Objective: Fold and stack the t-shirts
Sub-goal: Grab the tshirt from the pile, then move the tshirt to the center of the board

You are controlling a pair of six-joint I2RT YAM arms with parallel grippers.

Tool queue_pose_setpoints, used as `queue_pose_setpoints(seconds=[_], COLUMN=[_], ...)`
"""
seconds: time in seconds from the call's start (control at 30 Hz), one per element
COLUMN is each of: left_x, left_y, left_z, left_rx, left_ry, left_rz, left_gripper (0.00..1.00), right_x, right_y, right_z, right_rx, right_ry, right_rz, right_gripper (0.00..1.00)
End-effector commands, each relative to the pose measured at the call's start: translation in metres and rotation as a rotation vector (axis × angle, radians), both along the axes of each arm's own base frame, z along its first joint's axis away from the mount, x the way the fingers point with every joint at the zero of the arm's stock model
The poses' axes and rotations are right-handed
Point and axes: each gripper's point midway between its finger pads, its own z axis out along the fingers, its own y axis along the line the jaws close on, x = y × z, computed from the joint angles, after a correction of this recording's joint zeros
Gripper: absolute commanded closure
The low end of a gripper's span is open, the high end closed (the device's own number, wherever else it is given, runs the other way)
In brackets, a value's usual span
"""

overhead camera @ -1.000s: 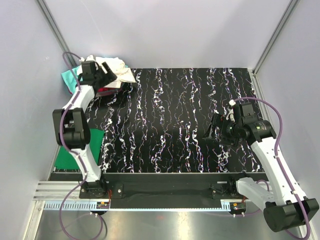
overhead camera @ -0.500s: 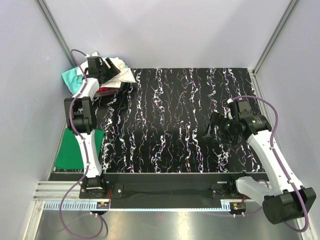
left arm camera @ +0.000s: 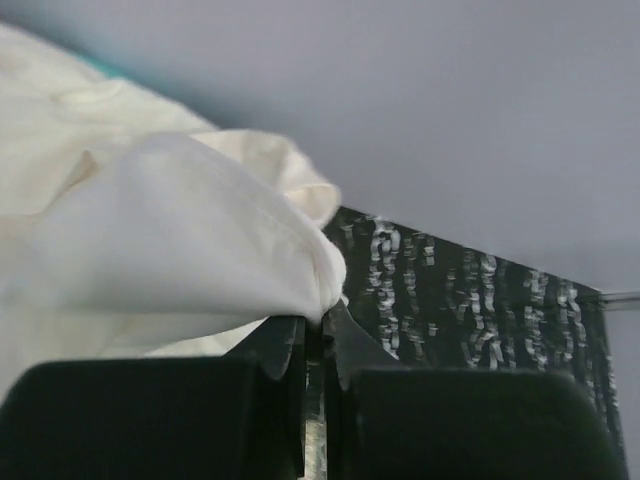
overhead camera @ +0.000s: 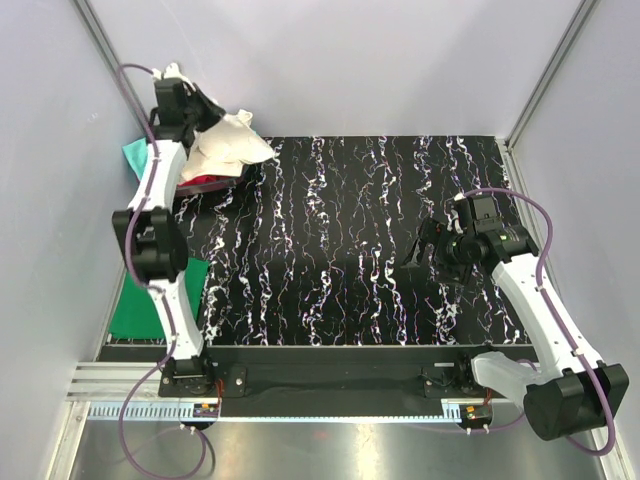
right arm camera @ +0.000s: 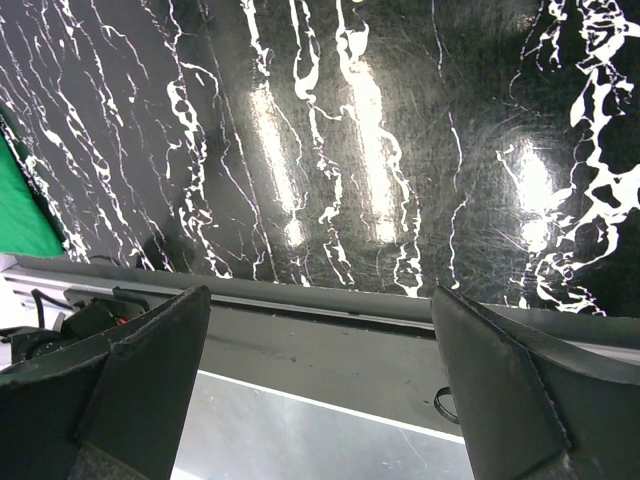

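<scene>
Left hand (left arm camera: 318,335): clenched on a thin fold of the white t-shirt (left arm camera: 180,230), at about 10 o'clock of the tabletop (overhead camera: 350,250), close to the wall.
White t-shirt: a crumpled heap in the far-left corner, partly lying on the dark red t-shirt (overhead camera: 205,182). The teal t-shirt (overhead camera: 135,155) is just beside it, and the green t-shirt (overhead camera: 140,300) lies at 8 o'clock.
Right hand (overhead camera: 425,250): released, fingers wide, grasping nothing, above the tabletop at 3 o'clock.
Risk, slip: only a small pinch of cloth is between the fingers, so the weight of the heap can pull it out.
Risk, dragging: the dark red t-shirt touches the white one and can come along.
Risk, twist: I cannot tell which part of the shirt is pinched, so it can spread out crooked.
</scene>
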Motion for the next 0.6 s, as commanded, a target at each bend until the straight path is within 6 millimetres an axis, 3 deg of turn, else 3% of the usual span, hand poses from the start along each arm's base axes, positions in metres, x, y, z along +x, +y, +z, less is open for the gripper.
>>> queue_pose_setpoints(seconds=[0.0,0.03,0.07,0.1,0.13,0.17,0.27,0.33,0.37,0.43,0.47,0.57], left_x=[-0.083,-0.099,-0.129,-0.147,-0.165,-0.197,-0.249,-0.269,-0.281,-0.297,-0.307,-0.328], left_y=[-0.044,-0.062,-0.071,-0.088,-0.095,-0.100,-0.118,-0.131,-0.132,-0.142,-0.144,-0.148], left_z=[0.209,0.224,0.259,0.271,0.286,0.314,0.331,0.320,0.303,0.275,0.246,0.187], left_rx=[0.035,0.033,0.030,0.016,-0.001,-0.009,-0.045,-0.100,-0.113,-0.144,-0.147,-0.133], left_ry=[-0.395,-0.418,-0.482,-0.500,-0.529,-0.592,-0.610,-0.569,-0.529,-0.457,-0.399,-0.275], left_rz=[-0.099,-0.126,-0.142,-0.176,-0.193,-0.206,-0.250,-0.316,-0.332,-0.380,-0.395,-0.426], left_gripper=[1.00,1.00,1.00,1.00,1.00,1.00,0.97,0.94,0.92,0.78,0.78,0.50], right_x=[0.014,0.015,0.014,0.014,0.014,0.014,0.013,0.014,0.014,0.013,0.012,0.010], right_y=[0.008,0.008,0.008,0.008,0.007,0.008,0.007,0.007,0.009,0.010,0.012,0.016], right_z=[0.021,0.021,0.021,0.020,0.021,0.020,0.024,0.027,0.029,0.032,0.033,0.034], right_rx=[0.036,0.034,0.035,0.031,0.029,0.028,0.023,0.021,0.030,0.037,0.048,0.069], right_ry=[-0.073,-0.074,-0.073,-0.076,-0.081,-0.079,-0.097,-0.111,-0.113,-0.113,-0.113,-0.112], right_rz=[0.014,0.016,0.020,0.026,0.030,0.034,0.054,0.061,0.068,0.078,0.085,0.101], right_gripper=[0.00,0.00,0.00,0.00,0.00,0.00,0.00,0.00,0.00,0.00,0.00,0.00])
